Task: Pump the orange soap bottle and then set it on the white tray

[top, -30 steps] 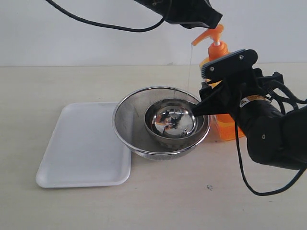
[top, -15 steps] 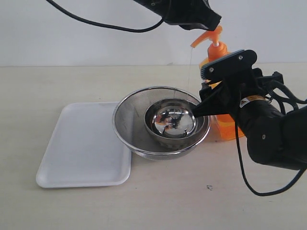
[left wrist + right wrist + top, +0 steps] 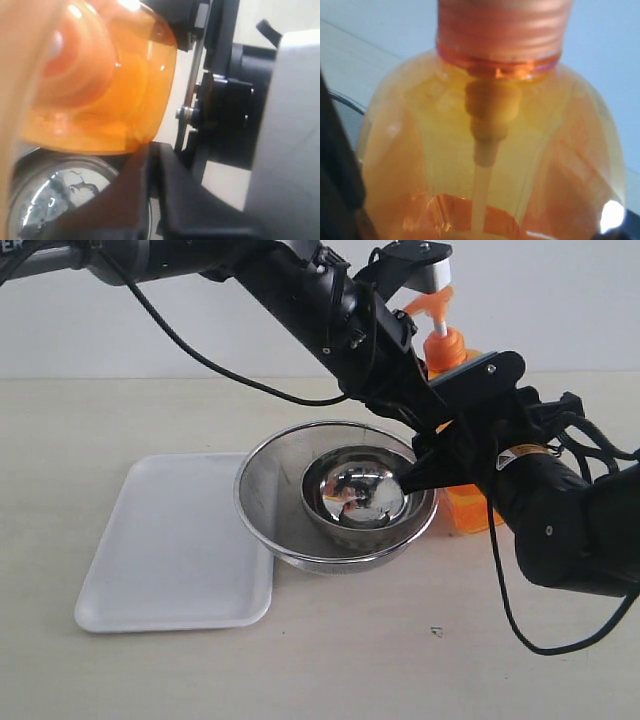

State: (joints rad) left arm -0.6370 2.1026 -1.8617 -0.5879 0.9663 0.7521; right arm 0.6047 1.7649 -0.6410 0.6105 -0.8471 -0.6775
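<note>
We note the tray (image 3: 170, 540) toward the tabletop's (image 3: 330, 670) left edge, with nested bowls (image 3: 270, 490) just right of it. The left hand (image 3: 420, 270) is by the bottle's (image 3: 470, 512) shoulder; we cannot tell its grip. The bottle stands upright toward the back edge, right hand (image 3: 432, 445) clamped round its body.

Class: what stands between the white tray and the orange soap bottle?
Exterior view: a mesh bowl holding a smaller steel bowl, between white tray and orange soap bottle.
</note>
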